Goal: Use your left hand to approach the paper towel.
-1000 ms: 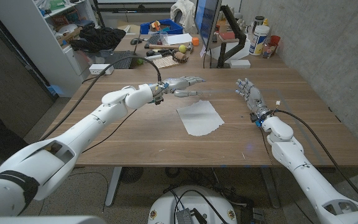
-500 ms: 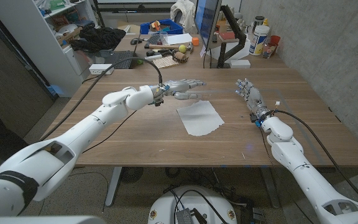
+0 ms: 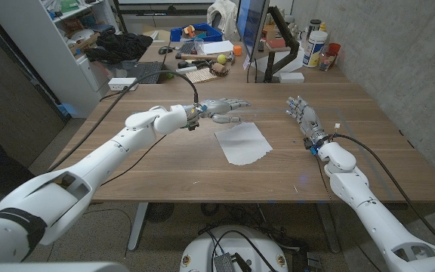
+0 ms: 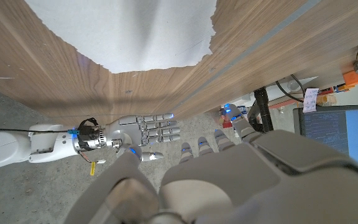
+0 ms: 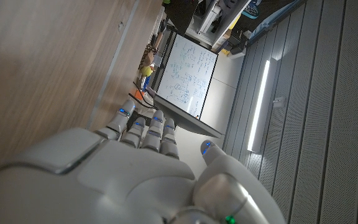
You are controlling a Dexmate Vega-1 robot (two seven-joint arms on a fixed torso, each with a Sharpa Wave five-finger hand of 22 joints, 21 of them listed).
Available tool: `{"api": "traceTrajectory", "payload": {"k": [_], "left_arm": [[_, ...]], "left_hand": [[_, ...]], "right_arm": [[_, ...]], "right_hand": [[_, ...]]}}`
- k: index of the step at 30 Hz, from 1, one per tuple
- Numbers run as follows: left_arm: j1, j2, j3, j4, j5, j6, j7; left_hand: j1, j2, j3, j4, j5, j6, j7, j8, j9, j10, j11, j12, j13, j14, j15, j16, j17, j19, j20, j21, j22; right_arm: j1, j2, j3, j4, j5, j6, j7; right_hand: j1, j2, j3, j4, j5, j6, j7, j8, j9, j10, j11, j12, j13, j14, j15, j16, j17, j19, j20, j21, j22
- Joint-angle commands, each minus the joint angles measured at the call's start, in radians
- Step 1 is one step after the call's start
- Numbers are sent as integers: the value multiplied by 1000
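Left hand [image 3: 222,107] seemingly above table [image 3: 165,162], beyond paper towel [image 3: 242,143].

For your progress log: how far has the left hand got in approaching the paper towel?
Done: the left hand is out over the table, open, beside the paper towel's far edge. In hand: closing in. Left: getting over the sheet, which lies flat and untouched. The right hand waits apart.

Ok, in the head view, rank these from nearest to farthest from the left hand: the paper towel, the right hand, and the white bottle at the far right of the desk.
1. Paper towel: lies on the table just on the near side of the left hand.
2. Right hand: across the table, to the right of the towel.
3. White bottle: far right corner, behind the right hand.
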Motion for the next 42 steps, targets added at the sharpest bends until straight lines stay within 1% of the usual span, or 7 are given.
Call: {"api": "traceTrajectory", "payload": {"k": [1,10,31,42], "left_arm": [[9,5,4,-19,9,20,-23],[14,5,7,-22,8,28,-31],[10,-4,21,-3,4,33,-48],[20,3,20,-15,1,44,-59]], "left_hand": [[8,-4,-5,-2,8,-63,-7,-1,2,-76,-4,-5,4,-102,2,-2,-1,-203,1,-4,1],[10,-4,-7,-2,10,-64,-7,-1,3,-78,-4,-5,4,-104,2,-2,-1,-204,1,-7,2],[13,-4,-11,-2,14,-65,-6,0,3,-78,-2,-5,4,-107,5,-2,-1,-204,1,-12,2],[14,-5,-13,-3,16,-69,-6,-1,3,-80,-2,-5,4,-108,8,-2,-1,-206,3,-16,3]], "right_arm": [[4,-3,-1,7,4,-5,9],[6,-5,0,14,6,-5,16],[17,-6,-1,33,4,-3,24],[22,-2,-4,42,4,-3,29]], "right_hand": [[9,89,4,2,3,4,2,3,4,8,-2,-1,5,1,-23,-3,1,0,-74,-5,5],[8,89,4,3,4,4,2,2,4,8,-3,-2,5,0,-23,-4,1,1,-75,-8,5],[8,89,3,3,4,3,3,2,4,8,-4,-1,5,0,-23,-4,1,3,-75,-13,5],[8,89,3,3,4,3,2,2,4,8,-4,-2,5,1,-23,-4,1,3,-74,-17,5]]}}
